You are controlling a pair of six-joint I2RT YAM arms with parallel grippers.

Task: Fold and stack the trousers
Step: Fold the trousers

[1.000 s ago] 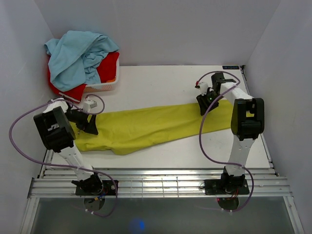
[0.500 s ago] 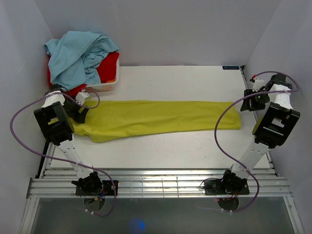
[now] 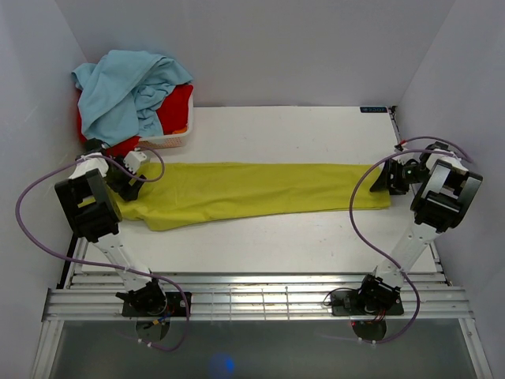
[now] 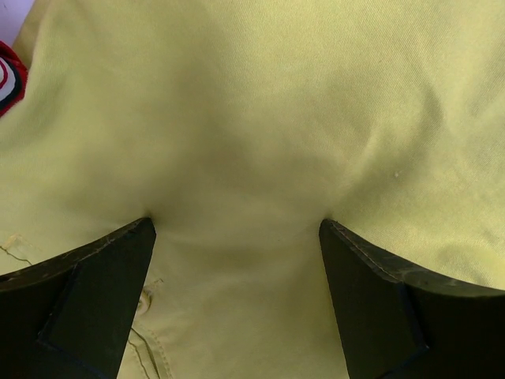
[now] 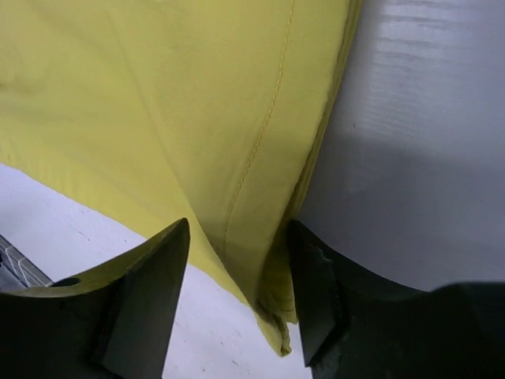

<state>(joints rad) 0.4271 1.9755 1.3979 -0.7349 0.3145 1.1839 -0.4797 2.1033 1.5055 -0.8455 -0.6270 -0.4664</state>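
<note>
Your trousers (image 3: 252,193) lie stretched flat across the tabletop (image 3: 292,130); left claw (image 4: 237,225) gapes wide on the waist end, holding nothing; right claw (image 5: 238,229) straddles the hem part-open, ungripped; catch one layer only and the fold skews.

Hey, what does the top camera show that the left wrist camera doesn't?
Only the top view: the whole trousers laid lengthwise across the table, the basket holding a blue garment and a red garment, and the right gripper at the cuff end.

Only the left wrist view: the left gripper open, its fingers wide apart on the cloth, and what looks like a small button by some stitching.

Both: the yellow-green cloth at the trousers' left end.
</note>
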